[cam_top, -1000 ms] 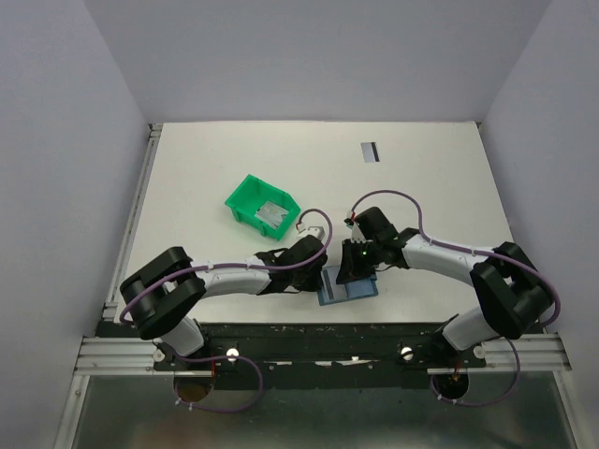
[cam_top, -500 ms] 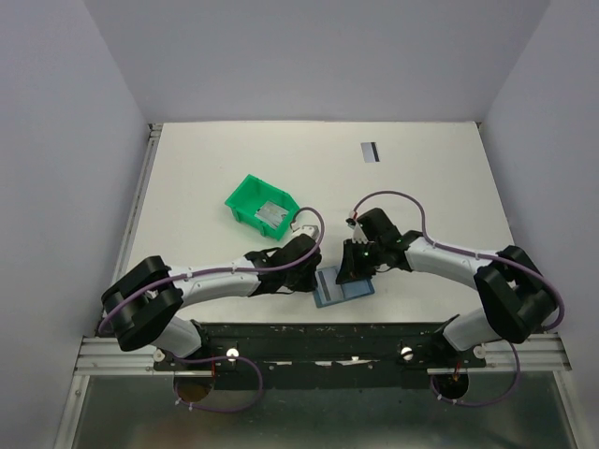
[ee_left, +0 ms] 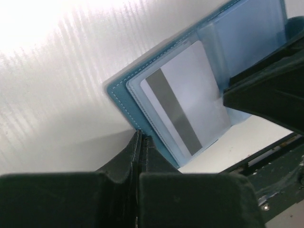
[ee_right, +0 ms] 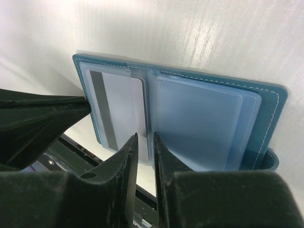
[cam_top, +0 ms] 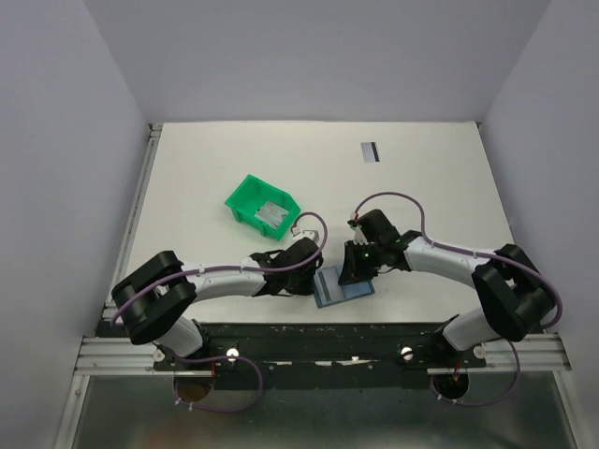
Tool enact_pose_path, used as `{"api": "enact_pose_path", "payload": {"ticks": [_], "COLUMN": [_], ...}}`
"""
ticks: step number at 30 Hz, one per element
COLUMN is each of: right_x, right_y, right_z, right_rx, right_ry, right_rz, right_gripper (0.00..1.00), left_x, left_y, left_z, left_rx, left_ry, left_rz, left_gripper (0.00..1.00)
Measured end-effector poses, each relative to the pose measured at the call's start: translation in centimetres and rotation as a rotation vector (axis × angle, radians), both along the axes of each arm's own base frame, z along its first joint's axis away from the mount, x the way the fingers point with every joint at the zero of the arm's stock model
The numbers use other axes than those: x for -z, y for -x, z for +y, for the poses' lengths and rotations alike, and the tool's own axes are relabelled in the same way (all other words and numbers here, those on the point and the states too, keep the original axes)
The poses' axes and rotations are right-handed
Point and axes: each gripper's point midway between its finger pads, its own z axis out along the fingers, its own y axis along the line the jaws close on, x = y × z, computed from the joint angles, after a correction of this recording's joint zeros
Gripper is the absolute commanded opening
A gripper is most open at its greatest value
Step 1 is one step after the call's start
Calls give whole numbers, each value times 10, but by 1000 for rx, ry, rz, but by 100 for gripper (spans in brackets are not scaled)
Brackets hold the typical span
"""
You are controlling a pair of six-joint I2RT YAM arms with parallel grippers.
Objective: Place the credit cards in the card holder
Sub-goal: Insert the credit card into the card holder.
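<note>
Card holder (cam_top: pixel 346 288) lies open and flat on the table (cam_top: pixel 430 178) at the near edge, between the two arms, clear sleeves up. One credit card (ee_left: pixel 183 107) sits in the left half's sleeve, dark stripe showing; both wrist cams see it. Left gripper (ee_left: pixel 140 138) is fully closed with the holder's thin outer cover edge pinched between the fingers, tips down just beside that card. Right gripper (ee_right: pixel 145 141) hangs over the centre fold, jaws a narrow slit apart. Nothing obvious is in the slit, but the tips hide where they meet the plastic, so I can't tell if a sleeve leaf is caught. Obstructions: from above, the right gripper head covers the holder's far-right part, and the left half and near edge show. In the left wrist view the right gripper's black body blocks the right-hand sleeves. In the right wrist view the left gripper blocks the holder's left corner. Around: green bin (cam_top: pixel 245 200) sits further out and to the left, well apart from the holder, skewed to the table edges, with a second card (cam_top: pixel 272 214) lying inside. Third card (cam_top: pixel 371 152) lies flat on the far side, right of centre, alone. Purple cables (cam_top: pixel 393 196) loop over both arms. Black base rail (cam_top: pixel 309 339) runs just beside the holder's near edge.
</note>
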Motion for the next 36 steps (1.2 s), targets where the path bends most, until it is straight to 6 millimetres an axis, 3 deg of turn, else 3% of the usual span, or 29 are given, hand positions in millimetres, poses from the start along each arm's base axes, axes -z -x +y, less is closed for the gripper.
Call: {"api": "enact_pose_path", "payload": {"ticks": [11,25,32,36], "right_x": [8,5,-8,-39], "right_y": [2,2,1,-9], "right_z": [3,12,16,15], "right_rx": [-6,-8,-28,-33], "right_ry": [-4,-56,-89,-94], "right_rz": [29,51,19,-75], "right_gripper": [27,27,31,36], "left_x": [5,5,5,4], "left_y": [-5,-5,-6,-5], "left_z": [-9,-10,-13,-11], "left_rx": [-4,-4,-5,-4], "left_ry": [29,33,48,42], "left_rz": [-9,-11,-15,-13], "left_gripper": [0,0,0,0]}}
